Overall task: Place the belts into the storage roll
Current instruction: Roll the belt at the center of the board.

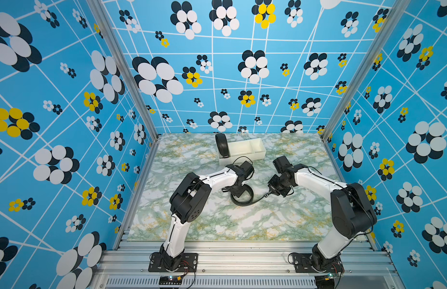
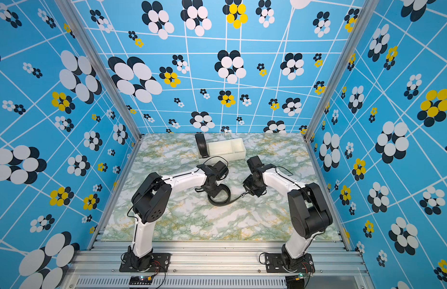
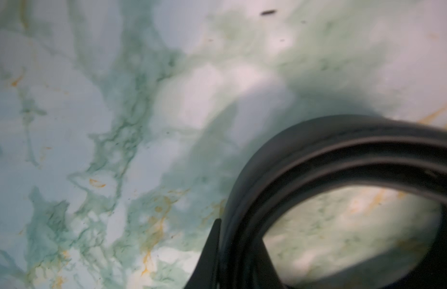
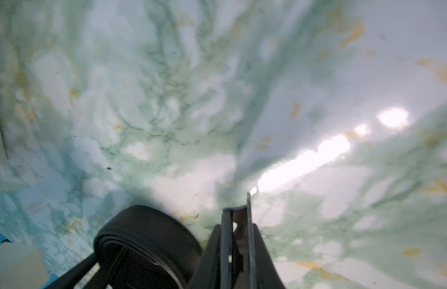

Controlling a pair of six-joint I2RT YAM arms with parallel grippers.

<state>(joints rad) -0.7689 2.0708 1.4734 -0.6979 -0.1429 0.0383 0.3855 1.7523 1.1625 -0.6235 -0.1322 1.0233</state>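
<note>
Left gripper [image 1: 238, 195] nipped onto belt [image 1: 242, 203] coil, mid-frame | right gripper [image 1: 267, 194] clamped on its tail | tail best kept taut while wound.

- No text, label, brand, number or sign can be read in any view.
- The small circuit board [image 1: 170, 278] by the left arm's base, seen in both top views [image 2: 141, 278], is too small to show any marking.
- Both wrist views are too blurred to show any lettering.
</note>
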